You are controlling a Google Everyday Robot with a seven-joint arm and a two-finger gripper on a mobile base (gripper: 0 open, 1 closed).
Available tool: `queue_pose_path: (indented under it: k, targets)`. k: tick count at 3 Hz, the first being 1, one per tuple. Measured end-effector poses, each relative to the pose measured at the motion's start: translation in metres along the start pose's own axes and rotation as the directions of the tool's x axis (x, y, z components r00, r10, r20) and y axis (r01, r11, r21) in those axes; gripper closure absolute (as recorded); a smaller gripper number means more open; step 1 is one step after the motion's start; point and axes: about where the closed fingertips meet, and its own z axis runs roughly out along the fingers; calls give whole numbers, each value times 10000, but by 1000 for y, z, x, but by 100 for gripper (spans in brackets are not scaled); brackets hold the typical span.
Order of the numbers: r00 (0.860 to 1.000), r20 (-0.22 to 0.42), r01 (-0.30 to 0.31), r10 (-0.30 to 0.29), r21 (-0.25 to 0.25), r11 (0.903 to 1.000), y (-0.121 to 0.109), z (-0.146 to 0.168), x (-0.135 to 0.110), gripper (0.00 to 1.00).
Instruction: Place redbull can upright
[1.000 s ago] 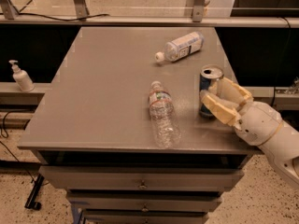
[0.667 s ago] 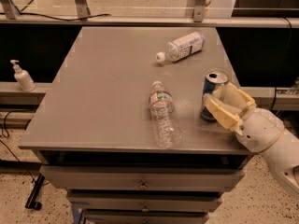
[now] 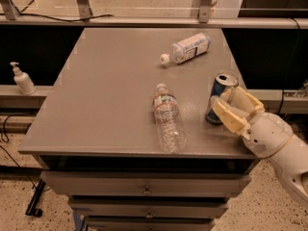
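At the right edge of the grey table, toward the front: redbull can, base down and seemingly on the surface, silver top up, perhaps leaning a shade, though hard to say for sure. Opening low around it, the gripper, one cream jaw across the front of the can's lower half, the other behind on the right, with the arm reaching in from the lower right corner. Lying flat elsewhere: clear water bottle near the front middle, left of the can and apart from it; white-capped bottle toward the back, well apart. Off the table, on the left ledge, a pump dispenser. Judged step: the setting-down itself, near its end, with the can close to vertical and now being let go. Next, by this reading: settle the base flat, finish parting the jaws gently and evenly, then back away to the right without brushing the can's wall. Main risk: slim, light and close to the edge, so easily tipped or nudged off by a dragging jaw.
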Motion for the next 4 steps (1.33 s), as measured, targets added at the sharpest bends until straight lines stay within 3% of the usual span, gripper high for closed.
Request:
queue_pose_path:
  k: [1,2,3,4]
  targets:
    - [9999,-121,-41,41,3,10000,-1,4,0,13]
    - [9997,-248,-65,64,-45,10000,2,8,-1,0]
    - [9981,-613,29,-38,-145,9999,6,5,-9,0]
    - [9899,-1313,492,-532,-333,9982,17,-4,-36,0]
